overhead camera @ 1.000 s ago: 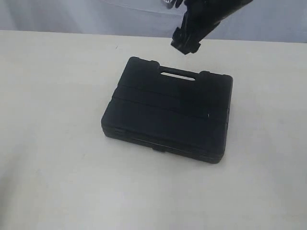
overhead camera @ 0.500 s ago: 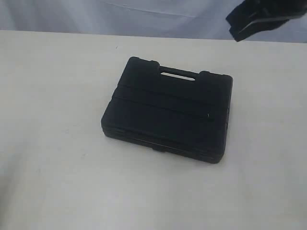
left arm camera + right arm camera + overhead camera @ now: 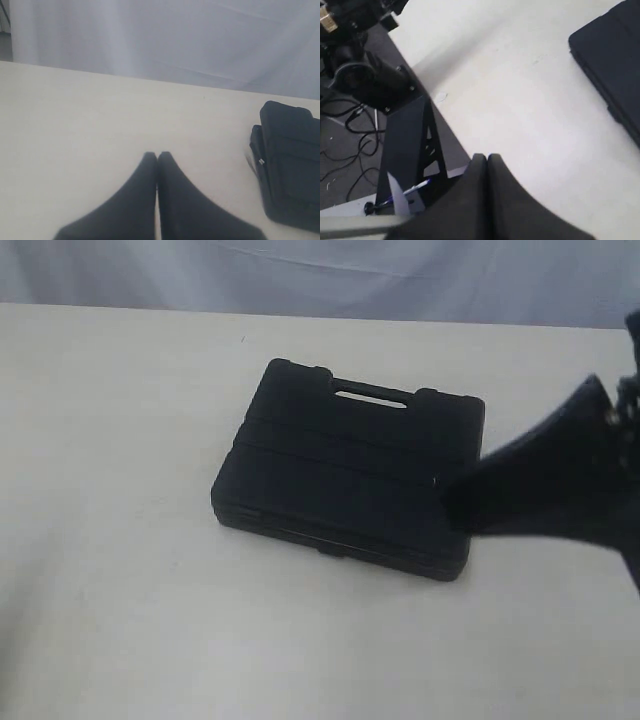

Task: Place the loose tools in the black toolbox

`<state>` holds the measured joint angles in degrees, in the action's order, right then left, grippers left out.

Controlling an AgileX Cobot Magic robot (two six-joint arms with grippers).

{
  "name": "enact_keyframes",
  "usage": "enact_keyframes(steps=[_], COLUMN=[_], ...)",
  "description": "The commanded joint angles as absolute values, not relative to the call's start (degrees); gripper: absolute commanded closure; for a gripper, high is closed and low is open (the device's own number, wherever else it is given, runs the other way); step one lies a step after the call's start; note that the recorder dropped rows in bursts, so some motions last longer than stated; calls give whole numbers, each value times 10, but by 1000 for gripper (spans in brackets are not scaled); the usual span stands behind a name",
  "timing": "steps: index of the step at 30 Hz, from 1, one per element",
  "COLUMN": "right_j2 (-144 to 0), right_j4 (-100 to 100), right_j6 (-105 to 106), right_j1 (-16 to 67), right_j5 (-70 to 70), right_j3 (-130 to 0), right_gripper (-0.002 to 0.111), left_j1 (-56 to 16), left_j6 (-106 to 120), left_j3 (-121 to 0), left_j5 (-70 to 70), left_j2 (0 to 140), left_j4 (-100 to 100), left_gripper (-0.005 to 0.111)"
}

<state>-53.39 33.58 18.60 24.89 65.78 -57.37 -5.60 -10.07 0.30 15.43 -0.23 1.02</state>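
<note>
Cream worktop (image 3: 120,590): flat black moulded-plastic toolbox (image 3: 350,475), closed, long axis roughly parallel to the far edge, handle slot (image 3: 371,395) facing it; left gripper (image 3: 157,156) and right gripper (image 3: 486,158) pinched together, empty.

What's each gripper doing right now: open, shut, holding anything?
Left gripper: shut, holding nothing.
Right gripper: shut, holding nothing.

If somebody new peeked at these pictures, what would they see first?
First, the big black toolbox, shut flat in the middle of the pale table. Next, the blurry dark right arm poking in from the right of the exterior view, overlapping the box's near right corner. The left gripper and the right gripper are both pinched shut and hold nothing.
</note>
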Motion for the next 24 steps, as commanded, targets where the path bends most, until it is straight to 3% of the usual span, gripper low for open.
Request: enact_keyframes(steps=[1,9,11,16,21,24], right_j2=[-506,-416,-348,-140,-42,-16], right_j4=[347,331,363,527,539,539], right_j6=[187,202,207,288,290,290], right_j1=[259,255,232,151,121,121], right_j5=[681,650,565,274,132,106], right_j3=[-552,-549,-526,-312,-134,-98], right_gripper=[109,109,109,109,109,109], left_j1=[-59,-59,-59,-59,-59,-59], left_j6=[-100,-100,-100,-100,-100,-100], left_j3=[0,0,0,0,0,0], left_j5=[155,155,155,155,155,155], left_j2=[0,0,0,0,0,0], left_j4=[11,11,11,11,11,11], left_gripper=[107,107,107,107,107,107])
